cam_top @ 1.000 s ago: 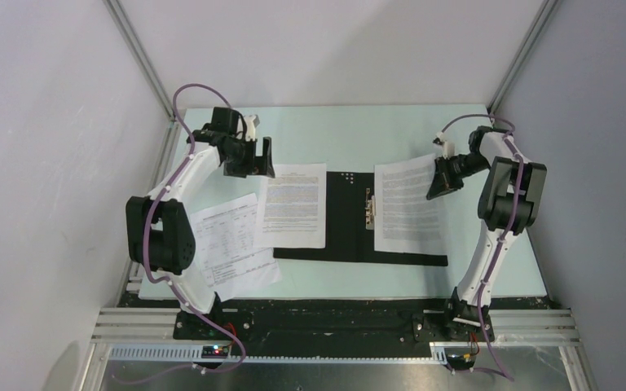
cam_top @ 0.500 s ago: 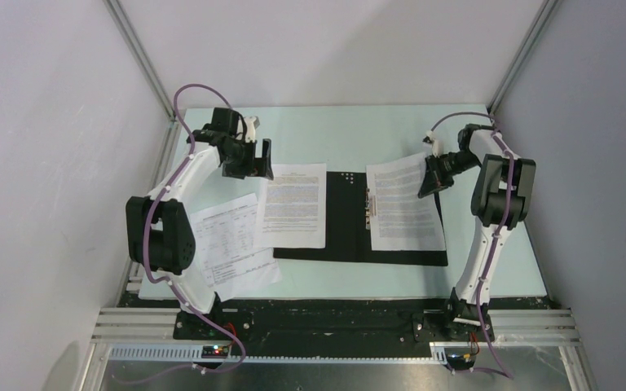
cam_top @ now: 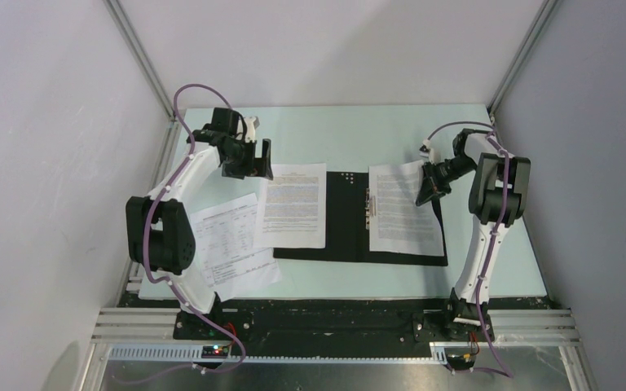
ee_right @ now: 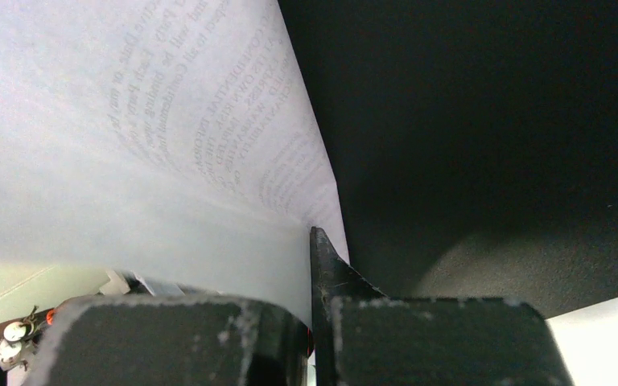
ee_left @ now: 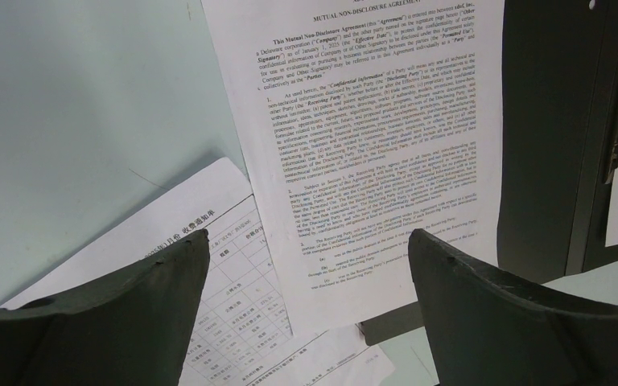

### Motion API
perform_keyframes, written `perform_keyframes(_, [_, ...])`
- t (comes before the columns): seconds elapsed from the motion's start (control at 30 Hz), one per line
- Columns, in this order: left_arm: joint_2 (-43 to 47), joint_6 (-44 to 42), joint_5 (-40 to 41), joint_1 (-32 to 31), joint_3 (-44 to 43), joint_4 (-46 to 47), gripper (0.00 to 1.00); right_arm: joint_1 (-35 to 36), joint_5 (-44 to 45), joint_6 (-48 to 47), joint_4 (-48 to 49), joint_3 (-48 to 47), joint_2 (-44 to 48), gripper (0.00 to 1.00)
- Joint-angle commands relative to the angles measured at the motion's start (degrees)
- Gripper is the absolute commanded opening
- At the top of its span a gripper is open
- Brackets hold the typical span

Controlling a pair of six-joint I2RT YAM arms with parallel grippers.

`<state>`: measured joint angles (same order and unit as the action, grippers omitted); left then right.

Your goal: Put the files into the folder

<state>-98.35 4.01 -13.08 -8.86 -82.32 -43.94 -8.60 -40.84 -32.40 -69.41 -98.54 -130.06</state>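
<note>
Right fingers [ee_right: 327, 277]: pinching held sheet [cam_top: 403, 213] upper-right corner, over folder [cam_top: 346, 218] right half
Left fingers [ee_left: 491, 314]: spread, above loose sheet [cam_top: 292, 204] centre-left

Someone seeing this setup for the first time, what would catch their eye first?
The black open folder in the middle draws the eye, with the right gripper shut on the far corner of a printed sheet over its right half. Another text sheet lies across the folder's left edge, near the open left gripper, and a sheet of tables lies beside it.
</note>
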Motion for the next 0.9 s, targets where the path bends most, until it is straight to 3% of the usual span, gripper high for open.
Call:
perform_keyframes(0.0, [0.9,-0.7,0.0,-0.2,-1.5,0.3,0.98,-0.1,0.8,-0.2,-1.8,0.5,4.1,0.0])
perform_keyframes(0.87, [0.7,-0.3,-0.2,-0.1,-1.4,0.3,0.98,-1.4,1.3,-3.3,-4.9,1.3,4.8,0.0])
